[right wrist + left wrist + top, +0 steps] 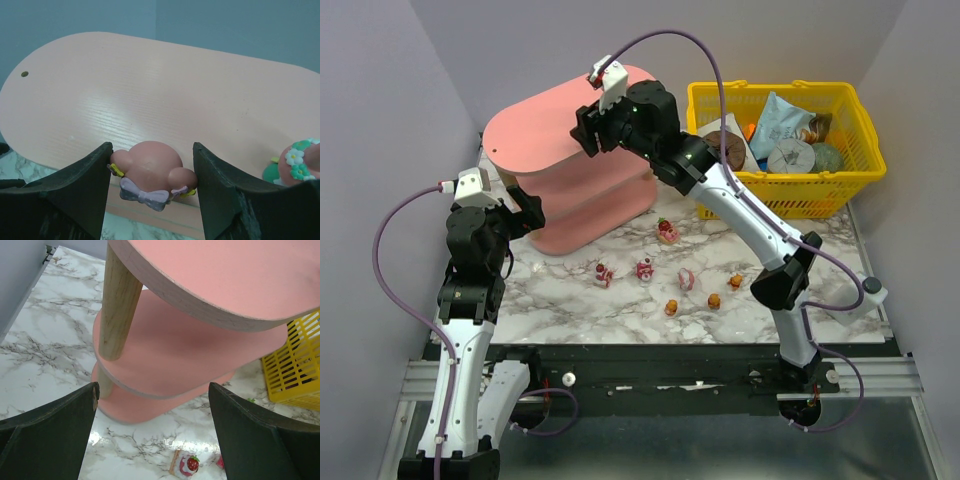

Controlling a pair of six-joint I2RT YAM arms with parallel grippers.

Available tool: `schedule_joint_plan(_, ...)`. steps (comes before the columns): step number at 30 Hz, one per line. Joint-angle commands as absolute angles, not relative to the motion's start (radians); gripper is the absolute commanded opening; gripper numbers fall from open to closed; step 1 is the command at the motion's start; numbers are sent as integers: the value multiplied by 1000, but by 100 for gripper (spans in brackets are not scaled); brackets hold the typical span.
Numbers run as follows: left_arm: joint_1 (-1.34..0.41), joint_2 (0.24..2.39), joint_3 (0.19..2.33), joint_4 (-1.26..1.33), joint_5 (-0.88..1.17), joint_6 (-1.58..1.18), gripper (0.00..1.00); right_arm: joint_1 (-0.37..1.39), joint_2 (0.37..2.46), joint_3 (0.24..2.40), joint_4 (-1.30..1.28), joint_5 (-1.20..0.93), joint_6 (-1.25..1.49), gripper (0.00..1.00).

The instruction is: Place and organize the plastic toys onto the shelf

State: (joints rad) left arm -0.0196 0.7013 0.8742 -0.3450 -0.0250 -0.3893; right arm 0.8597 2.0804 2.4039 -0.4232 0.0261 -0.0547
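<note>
Pinched between the fingers of the right gripper (152,150): a pink figurine (150,172) with a lilac bow, touched by a finger on each side and held at the near edge of the top board of the pink shelf (540,140). Not yet clearly set down, judging from the wrist view. Just beside it to the right, already standing on that same board, a flowered toy (297,162), only partly in view.

So one placed for certain, a second about to land. Nothing to be seen on the parts of the middle and bottom boards that show in the left wrist view.

Left to do: seven loose toys on the marble table (570,300) in front of the shelf. Among them red-and-white ones (667,232) nearest the shelf, a pink one (687,279), and three small orange ones (672,307) further forward. Well under halfway, by that count, with any tidy arrangement along the boards barely begun.

Left gripper (152,390) spread wide with nothing between its fingers, hanging near the shelf's left end beside a wooden post (117,305).

Further out, at the far right, a yellow basket (775,88) of packets. No brand, label or lettering legible anywhere, neither on the packets nor on the toys
</note>
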Motion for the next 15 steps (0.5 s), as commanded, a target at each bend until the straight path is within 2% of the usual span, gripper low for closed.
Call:
schedule_joint_plan(1, -11, 690, 873, -342, -15, -382, 99, 854, 2118, 2411, -397, 57, -75, 55)
schedule_joint_plan(15, -9, 696, 873, -342, -14, -382, 99, 856, 2128, 2364, -285, 41, -66, 56)
